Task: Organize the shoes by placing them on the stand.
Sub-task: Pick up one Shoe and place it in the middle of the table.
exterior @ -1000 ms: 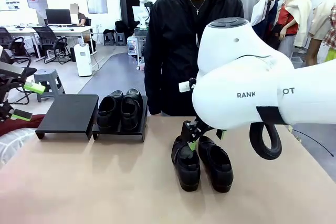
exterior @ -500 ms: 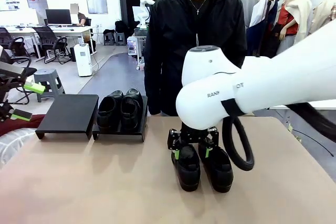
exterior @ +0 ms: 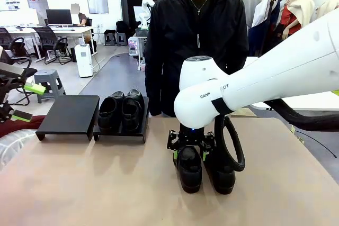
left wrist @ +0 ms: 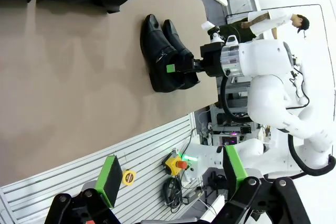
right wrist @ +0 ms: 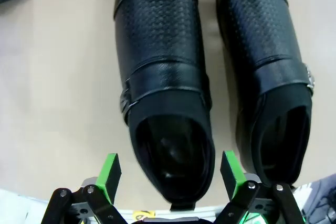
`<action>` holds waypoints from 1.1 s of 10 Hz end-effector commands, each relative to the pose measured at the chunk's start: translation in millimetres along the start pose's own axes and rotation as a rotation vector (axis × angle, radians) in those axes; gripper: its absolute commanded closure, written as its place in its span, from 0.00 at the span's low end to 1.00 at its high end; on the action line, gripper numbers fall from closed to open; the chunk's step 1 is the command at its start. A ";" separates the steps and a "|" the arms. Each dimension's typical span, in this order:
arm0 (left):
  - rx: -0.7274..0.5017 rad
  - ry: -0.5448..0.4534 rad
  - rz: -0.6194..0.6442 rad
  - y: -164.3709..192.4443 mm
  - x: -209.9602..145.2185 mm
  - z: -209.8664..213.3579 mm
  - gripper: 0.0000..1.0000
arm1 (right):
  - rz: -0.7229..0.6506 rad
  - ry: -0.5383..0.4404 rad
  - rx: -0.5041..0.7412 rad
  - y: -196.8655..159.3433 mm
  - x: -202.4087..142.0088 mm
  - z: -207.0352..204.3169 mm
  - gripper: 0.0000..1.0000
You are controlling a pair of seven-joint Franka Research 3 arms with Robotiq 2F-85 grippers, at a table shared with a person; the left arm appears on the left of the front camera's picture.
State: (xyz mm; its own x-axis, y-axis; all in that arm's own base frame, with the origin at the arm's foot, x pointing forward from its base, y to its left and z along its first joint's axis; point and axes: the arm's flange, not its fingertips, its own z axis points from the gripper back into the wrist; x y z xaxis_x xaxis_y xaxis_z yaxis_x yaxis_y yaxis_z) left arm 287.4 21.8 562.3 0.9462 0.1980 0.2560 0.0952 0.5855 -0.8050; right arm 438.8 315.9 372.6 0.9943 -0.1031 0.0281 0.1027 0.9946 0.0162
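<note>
Right gripper [exterior: 189, 154] is coming down above the table [exterior: 79, 183], just right of centre. Its jaws are spread wide and straddle the heel end of the left shoe [exterior: 189, 173] of the loose pair. The wrist view shows a green pad on each side of the heel opening with a gap on both sides, so there's no pinch. Its mate [exterior: 222, 175] sits just beside it on the right. Second pair [exterior: 121, 110] is on the right-hand stand [exterior: 119, 135] at far left, with another stand [exterior: 69, 114] just left of it. Left gripper [exterior: 26, 102] hangs at the far-left edge, well apart from all shoes, jaws spread and holding nothing.
</note>
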 end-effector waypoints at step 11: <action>-0.020 0.004 -0.020 0.8 1.6 2.5 0.00 | 0.011 0.051 0.018 -12.2 12.9 -24.2 1.00</action>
State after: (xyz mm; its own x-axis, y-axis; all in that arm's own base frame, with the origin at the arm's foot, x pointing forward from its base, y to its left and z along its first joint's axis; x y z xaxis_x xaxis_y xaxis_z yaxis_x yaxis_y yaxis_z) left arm 287.4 21.8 562.2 0.9463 0.1970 0.2565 0.0962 0.5856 -0.8049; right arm 449.6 302.9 349.2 0.9938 -0.1107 -0.0122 0.1107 0.9939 -0.0013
